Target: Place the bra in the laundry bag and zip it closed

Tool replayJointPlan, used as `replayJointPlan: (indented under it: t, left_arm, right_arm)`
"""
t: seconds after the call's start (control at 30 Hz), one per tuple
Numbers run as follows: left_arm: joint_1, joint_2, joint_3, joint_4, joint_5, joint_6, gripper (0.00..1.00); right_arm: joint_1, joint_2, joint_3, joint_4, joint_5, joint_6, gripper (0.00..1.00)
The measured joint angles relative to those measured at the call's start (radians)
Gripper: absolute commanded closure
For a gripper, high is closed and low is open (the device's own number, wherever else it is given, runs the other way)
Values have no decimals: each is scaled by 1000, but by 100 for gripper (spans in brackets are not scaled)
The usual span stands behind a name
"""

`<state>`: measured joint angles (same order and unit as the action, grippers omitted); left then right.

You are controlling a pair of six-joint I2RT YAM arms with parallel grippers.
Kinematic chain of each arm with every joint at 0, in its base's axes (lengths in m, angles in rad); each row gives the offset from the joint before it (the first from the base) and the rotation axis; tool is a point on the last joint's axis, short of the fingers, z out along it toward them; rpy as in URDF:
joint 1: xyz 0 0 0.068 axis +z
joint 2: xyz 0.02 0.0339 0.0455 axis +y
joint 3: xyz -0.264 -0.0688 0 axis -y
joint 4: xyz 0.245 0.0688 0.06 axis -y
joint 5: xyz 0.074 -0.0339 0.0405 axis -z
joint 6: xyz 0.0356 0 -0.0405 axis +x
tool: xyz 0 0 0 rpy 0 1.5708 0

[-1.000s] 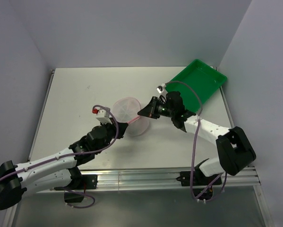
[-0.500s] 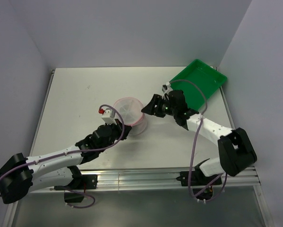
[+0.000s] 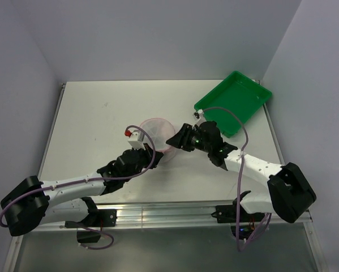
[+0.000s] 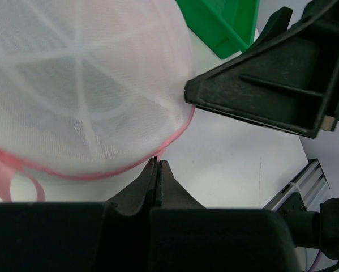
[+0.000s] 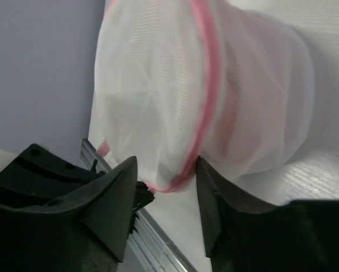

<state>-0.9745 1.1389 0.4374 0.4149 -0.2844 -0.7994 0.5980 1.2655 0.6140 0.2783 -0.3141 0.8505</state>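
Mainly one relation matters: the laundry bag (image 3: 154, 135) sits on the table (image 3: 90, 124) left of the green tray (image 3: 237, 96) and nearer the arm bases than it, and both grippers meet at the bag's near right edge.

- Bag looks upright, its round end facing up. In the right wrist view the pink zip rim (image 5: 206, 85) runs as a band from the top of the frame down toward the gap between the fingers.
- Left gripper (image 4: 157, 164): clenched tight, tips at the rim's lowest point. A thin pink strand runs into the seam between them, so I read it as pinching the rim, or a pull tab on it.
- Right gripper (image 5: 165, 164): released, jaws parted and straddling the rim, mesh bulging into the gap. I see no firm contact. It comes in from the tray side and is the arm free to act.
- My judgement: the next pinch must land on the rim band straight ahead of the right fingers, close beside the left tips.

Hard to make out:
- Bra: only grey shading through the mesh; cannot say it is inside.
- Zip slider: not found in any view, so I cannot tell whether the zip is open or shut.
- Overhead, both wrists cover the rim's near edge.
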Motion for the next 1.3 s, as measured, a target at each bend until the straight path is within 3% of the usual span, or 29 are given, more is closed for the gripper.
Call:
replayJointPlan:
  t: [0.07, 0.1, 0.2, 0.23, 0.43, 0.73, 1.03, 1.3]
  left_arm:
    - [-3, 3, 0, 5, 0, 0, 100]
    - [-3, 3, 0, 7, 0, 1, 100]
    - [-3, 3, 0, 8, -1, 2, 100]
    - [-4, 3, 0, 8, -3, 3, 100]
    - [-5, -14, 1, 0, -62, 26, 100]
    - [-7, -175, -5, -79, -132, 28, 100]
    - [24, -235, -75, -226, -167, 32, 100]
    - [25, -233, -55, -224, -129, 39, 100]
  right_arm:
    - [0, 21, 1, 13, 11, 15, 59]
    - [0, 35, 3, 17, 14, 19, 72]
    - [-4, 70, 9, 20, 21, 27, 97]
    - [-8, 77, 9, 20, 22, 26, 100]
    - [-63, 107, 54, 5, -75, 9, 100]
    - [-101, 153, 161, -29, -274, -70, 100]
    - [-249, 225, 206, -53, -208, -146, 100]
    - [-247, 225, 209, -55, -202, -159, 100]
